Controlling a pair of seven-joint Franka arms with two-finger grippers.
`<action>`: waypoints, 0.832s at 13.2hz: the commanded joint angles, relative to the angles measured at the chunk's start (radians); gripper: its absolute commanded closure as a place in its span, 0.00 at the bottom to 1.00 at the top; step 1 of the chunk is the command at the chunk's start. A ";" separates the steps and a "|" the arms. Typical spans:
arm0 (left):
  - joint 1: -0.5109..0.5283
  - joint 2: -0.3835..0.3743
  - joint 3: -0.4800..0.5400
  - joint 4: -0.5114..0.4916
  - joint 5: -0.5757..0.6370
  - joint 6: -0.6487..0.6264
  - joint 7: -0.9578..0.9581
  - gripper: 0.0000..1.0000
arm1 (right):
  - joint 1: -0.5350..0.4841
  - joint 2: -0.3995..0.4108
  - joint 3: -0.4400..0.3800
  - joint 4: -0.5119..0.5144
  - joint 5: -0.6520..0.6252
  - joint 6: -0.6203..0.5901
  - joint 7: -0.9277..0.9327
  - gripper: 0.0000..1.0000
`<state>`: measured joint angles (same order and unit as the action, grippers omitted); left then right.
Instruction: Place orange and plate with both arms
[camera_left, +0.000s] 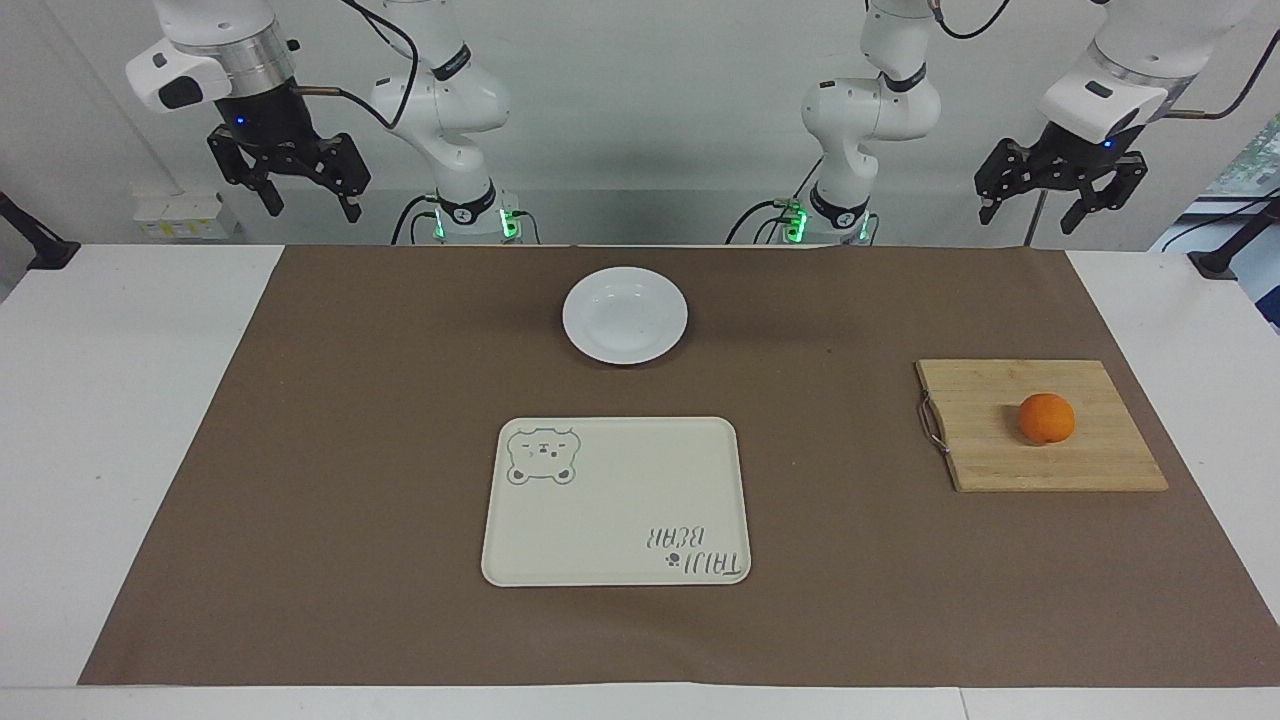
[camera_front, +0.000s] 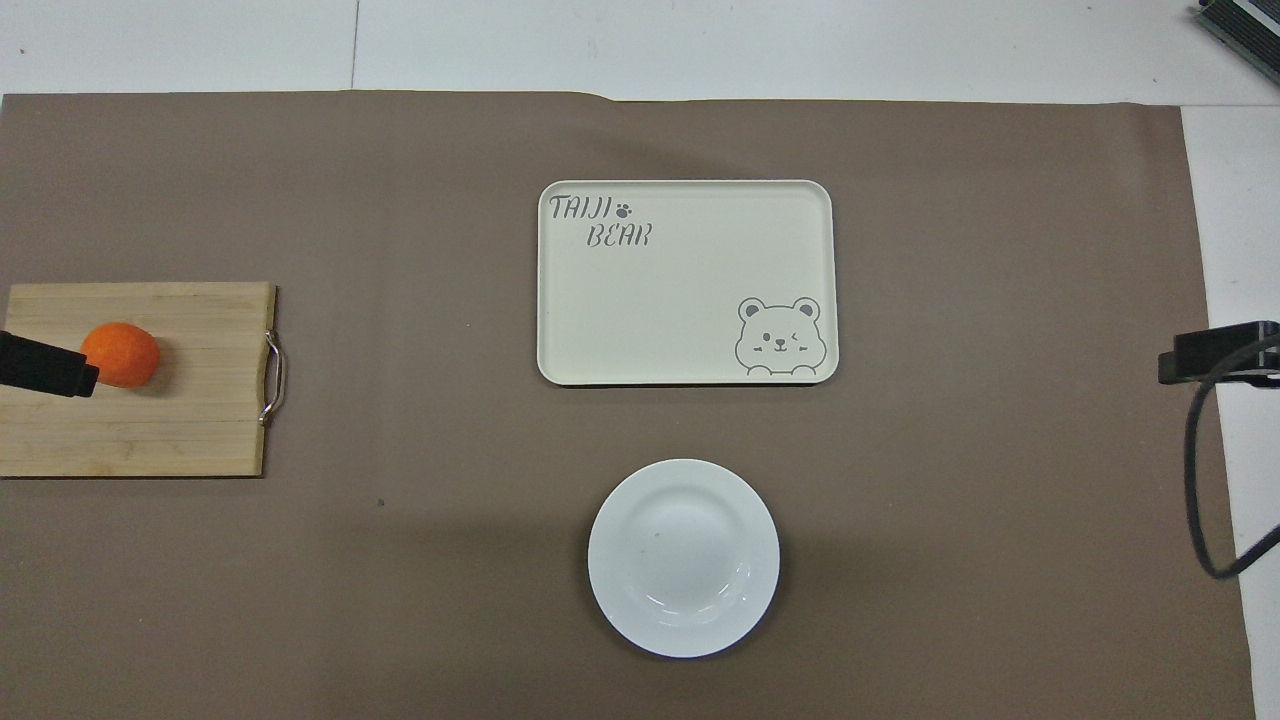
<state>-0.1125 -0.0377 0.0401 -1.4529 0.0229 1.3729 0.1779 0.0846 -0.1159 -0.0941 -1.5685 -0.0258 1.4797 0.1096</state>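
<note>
Plainly nothing is in hand yet: both arms wait raised over the left and right ends of the surface (camera_left: 120, 420). The left gripper (camera_left: 1062, 195) hangs with jaws spread wide and empty; the orange (camera_left: 1046, 418) sits well below it, out toward the middle of a wooden board (camera_left: 990, 440) at that arm's end. The right gripper (camera_left: 290, 178) is likewise wide and empty, touching nothing; the plate (camera_left: 625, 315) lies low on the brown mat (camera_left: 350, 450), off toward the middle from that gripper and well apart from it, with a cream tray (camera_left: 615, 500) farther out. The orange looks light and firm but round, so it may roll; taking it across its widest part from above with gentle pressure seems safest. The plate looks stiff, glossy and breakable, and it lies flat, so a pinch on the raised rim is probably the only hold, and a slippery one. I judge the tray to be the likely destination.
</note>
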 joint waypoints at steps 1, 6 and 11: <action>0.001 -0.024 0.000 -0.026 -0.001 0.000 -0.011 0.00 | -0.016 0.007 0.004 0.015 0.018 -0.019 -0.028 0.00; 0.019 -0.019 0.001 -0.026 0.000 0.040 0.003 0.00 | -0.016 0.007 0.002 0.018 0.018 -0.021 -0.027 0.00; 0.080 -0.010 0.003 -0.030 -0.003 0.095 0.076 0.00 | -0.016 0.007 0.004 0.018 0.018 -0.019 -0.028 0.00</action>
<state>-0.0882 -0.0369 0.0475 -1.4538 0.0229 1.4233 0.1931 0.0845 -0.1159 -0.0941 -1.5685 -0.0258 1.4797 0.1096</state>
